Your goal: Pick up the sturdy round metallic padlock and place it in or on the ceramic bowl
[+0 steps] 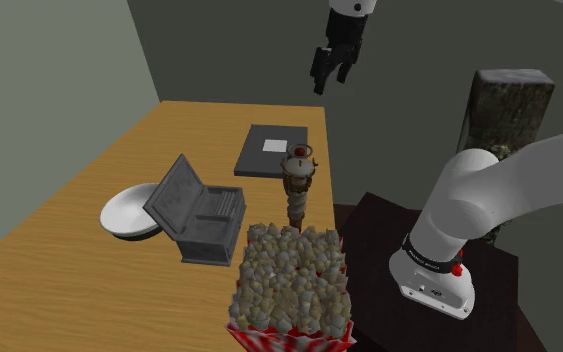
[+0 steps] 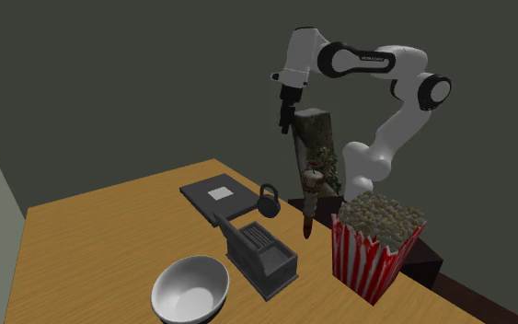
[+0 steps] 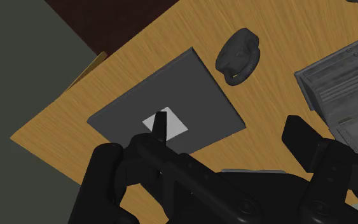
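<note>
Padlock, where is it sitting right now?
In the second exterior view, the dark padlock rests on the wooden table, just right of the flat dark slab, with the open grey case nearer the camera.

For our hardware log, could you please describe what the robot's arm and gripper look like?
The rounded white arm has dark joints, a dark band with small pale lettering near its base and a small red button there. The all-black two-finger gripper has blocky, squared fingers.
</note>
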Robot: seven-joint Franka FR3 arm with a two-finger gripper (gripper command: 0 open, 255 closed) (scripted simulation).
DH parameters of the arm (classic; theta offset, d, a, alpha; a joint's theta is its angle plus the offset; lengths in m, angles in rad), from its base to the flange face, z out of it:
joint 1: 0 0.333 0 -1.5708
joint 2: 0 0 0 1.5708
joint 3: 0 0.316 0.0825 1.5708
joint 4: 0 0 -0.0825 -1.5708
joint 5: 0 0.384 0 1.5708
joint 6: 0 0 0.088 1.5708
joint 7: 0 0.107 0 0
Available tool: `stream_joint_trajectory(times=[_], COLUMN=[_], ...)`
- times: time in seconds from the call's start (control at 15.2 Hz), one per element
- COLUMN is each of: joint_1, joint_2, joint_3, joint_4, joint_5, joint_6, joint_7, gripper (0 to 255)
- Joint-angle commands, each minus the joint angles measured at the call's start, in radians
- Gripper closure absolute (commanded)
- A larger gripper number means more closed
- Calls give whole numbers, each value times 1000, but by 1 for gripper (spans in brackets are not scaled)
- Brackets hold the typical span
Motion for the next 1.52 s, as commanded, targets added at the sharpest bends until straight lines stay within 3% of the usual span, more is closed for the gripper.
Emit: stream_joint_trajectory(times=[0.0,0.46,0.86,1.06,1.45], joint_1=[0,16,38,49,42], joint_2=[0,-59,-35,10,84], joint_3=[0,67,142,188,207], joint_4=[0,-263,-440,-508,-550], joint_5=[0,47,93,116,118], joint_6=[0,237,466,596,713], joint_7=[0,109,210,265,279], gripper=[0,0,0,0,0])
